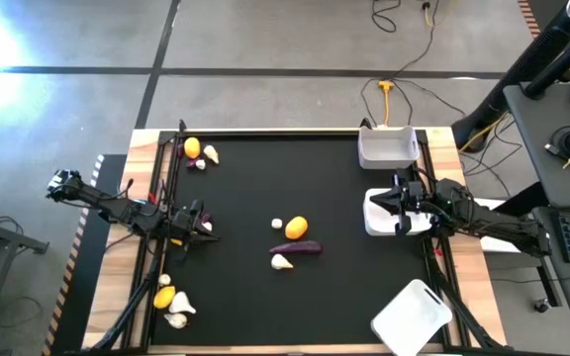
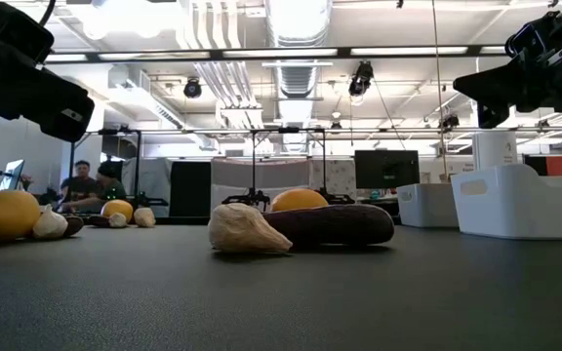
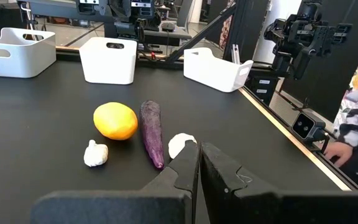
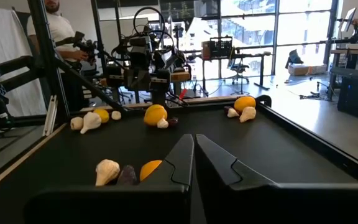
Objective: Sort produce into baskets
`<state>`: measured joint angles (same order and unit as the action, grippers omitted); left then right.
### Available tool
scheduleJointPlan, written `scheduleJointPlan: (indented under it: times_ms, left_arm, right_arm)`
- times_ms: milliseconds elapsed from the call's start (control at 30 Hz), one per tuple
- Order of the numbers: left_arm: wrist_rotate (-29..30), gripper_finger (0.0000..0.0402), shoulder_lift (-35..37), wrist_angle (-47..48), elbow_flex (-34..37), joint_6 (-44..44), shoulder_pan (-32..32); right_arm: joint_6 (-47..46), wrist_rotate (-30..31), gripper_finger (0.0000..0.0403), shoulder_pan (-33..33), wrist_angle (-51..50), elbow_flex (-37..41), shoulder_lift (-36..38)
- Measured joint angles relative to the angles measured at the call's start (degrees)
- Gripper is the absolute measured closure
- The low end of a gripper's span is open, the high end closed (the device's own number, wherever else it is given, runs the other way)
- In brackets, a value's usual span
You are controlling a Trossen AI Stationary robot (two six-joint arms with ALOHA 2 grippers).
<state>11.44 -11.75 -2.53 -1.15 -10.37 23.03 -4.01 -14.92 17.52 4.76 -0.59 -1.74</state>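
You see both grippers closed and empty: left gripper (image 1: 209,228) at the tabletop's (image 1: 344,297) left side, right gripper (image 1: 376,201) over the middle basket (image 1: 372,223). Lemon (image 1: 297,227), eggplant (image 1: 298,248) and garlic bulb (image 1: 281,262) lie at centre.

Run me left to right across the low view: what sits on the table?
Lemon with a garlic bulb beside it → farther lemon → garlic bulb → eggplant with a lemon behind → white basket.
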Motion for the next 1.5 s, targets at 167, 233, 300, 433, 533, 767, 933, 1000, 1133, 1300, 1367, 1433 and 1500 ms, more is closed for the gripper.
scheduleJointPlan:
  times_ms: [167,233,300,433,533,767,933,1000,1133,1300,1367,1433,1500]
  left_arm:
    - [0.01,0.0401,-0.02,-0.01,0.00,-0.01,0.02]
    - [0.02,0.0401,-0.02,-0.02,0.00,-0.02,0.02]
    - [1.29,0.0401,-0.02,-0.56,0.00,0.24,0.00]
    - [5.29,0.0401,-0.02,-4.12,0.00,-7.49,-0.06]
    - [8.90,0.0401,0.00,-7.98,0.00,-11.81,-0.07]
    - [18.21,0.0401,0.00,-17.79,0.00,-12.61,-0.08]
    - [21.22,0.0401,0.00,-20.38,0.00,-7.07,-0.10]
    - [24.86,0.0401,-0.29,-20.39,0.00,-5.94,-0.33]
    - [30.21,0.0401,-2.50,-18.92,0.00,-6.79,-2.51]
    - [31.40,0.0401,-6.74,-13.28,0.00,-18.02,-10.91]
    - [29.48,0.0401,-8.69,-10.58,0.00,-20.18,-15.64]
    - [27.22,0.0401,-10.65,-8.37,0.00,-22.06,-20.23]
    - [24.68,0.0401,-12.74,-7.84,0.00,-22.59,-24.69]
  right_arm:
    - [0.00,0.00,0.0393,0.00,0.00,-0.01,-0.02]
    - [0.00,0.00,0.0393,0.00,0.00,-0.01,-0.02]
    - [0.00,0.00,0.0393,0.00,0.00,0.00,-0.02]
    - [0.00,0.00,0.0393,0.00,-0.01,-0.01,-0.02]
    - [0.00,0.00,0.0393,0.00,0.01,-0.01,-0.01]
    - [0.00,0.00,0.0393,0.00,-0.01,-0.01,0.00]
    - [0.00,0.00,0.0393,0.00,0.01,0.00,-0.01]
    - [0.00,0.00,0.0393,0.00,-0.01,0.01,-0.02]
    - [0.00,0.00,0.0393,0.00,0.00,-0.01,-0.02]
    - [0.00,0.00,0.0393,0.00,0.00,-0.01,0.00]
    - [0.00,0.00,0.0393,0.00,0.01,0.01,-0.01]
    - [0.00,0.00,0.0393,0.00,0.00,0.01,-0.01]
    - [0.00,0.00,0.0393,0.00,0.01,-0.01,0.00]
